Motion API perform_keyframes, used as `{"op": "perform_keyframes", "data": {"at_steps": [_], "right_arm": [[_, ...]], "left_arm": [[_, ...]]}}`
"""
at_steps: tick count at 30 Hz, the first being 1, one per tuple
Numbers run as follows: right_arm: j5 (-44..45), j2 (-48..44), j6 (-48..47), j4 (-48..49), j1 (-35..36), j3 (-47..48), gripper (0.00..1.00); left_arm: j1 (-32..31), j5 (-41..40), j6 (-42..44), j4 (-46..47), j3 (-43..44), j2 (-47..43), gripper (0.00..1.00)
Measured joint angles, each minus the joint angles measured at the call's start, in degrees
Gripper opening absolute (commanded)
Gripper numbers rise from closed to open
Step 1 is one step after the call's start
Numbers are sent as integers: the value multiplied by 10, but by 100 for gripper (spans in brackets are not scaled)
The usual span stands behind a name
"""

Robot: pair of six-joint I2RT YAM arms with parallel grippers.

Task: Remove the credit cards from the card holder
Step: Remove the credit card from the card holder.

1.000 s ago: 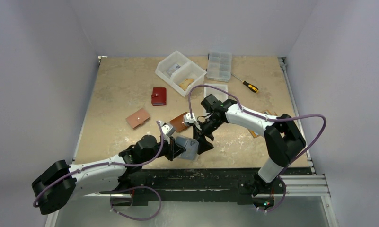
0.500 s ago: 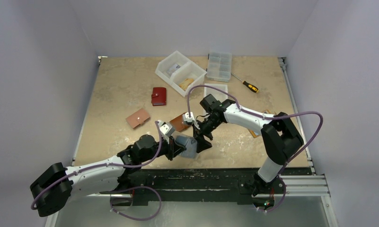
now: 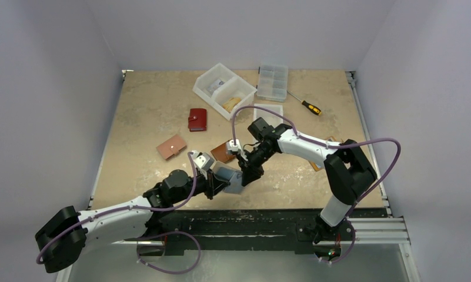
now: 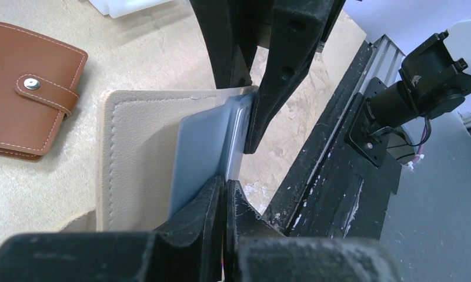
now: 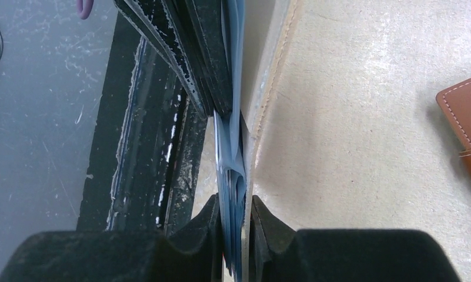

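Credit cards (image 5: 230,141) at left pincer, opposite right pincer gripping holder (image 4: 136,147)

Right end effector (image 5: 236,205) seemingly on card holder

Robot lab, white-walled enclosure (image 3: 233,29), scuffed workbench (image 3: 144,117)

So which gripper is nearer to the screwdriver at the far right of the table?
Right. The right gripper is at the side of the card holder that faces the screwdriver; the left gripper is at the opposite side, farther off.
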Motion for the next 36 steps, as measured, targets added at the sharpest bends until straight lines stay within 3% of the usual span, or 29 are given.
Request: {"op": "perform_keyframes", "data": {"at_steps": [6,10,14,18,21,28,36], "right_arm": [[-6,4,15,-7,-1,0,2],[-6,17,25,-7,-1,1,1],[-6,22,29,-10,-1,3,1],[-8,22,31,-18,-1,3,2],[-6,22,35,-27,-2,3,3],[-8,23,40,-29,-3,3,34],[-10,39,46,-10,-3,19,35]], "left_arm": [[0,3,-6,21,-2,20,29],[0,12,-11,31,-1,41,34],[0,15,-13,31,2,49,25],[0,13,-14,28,2,51,1],[0,16,-14,28,5,62,0],[0,13,-15,16,12,61,0],[-1,-8,-20,-19,0,7,0]]}}
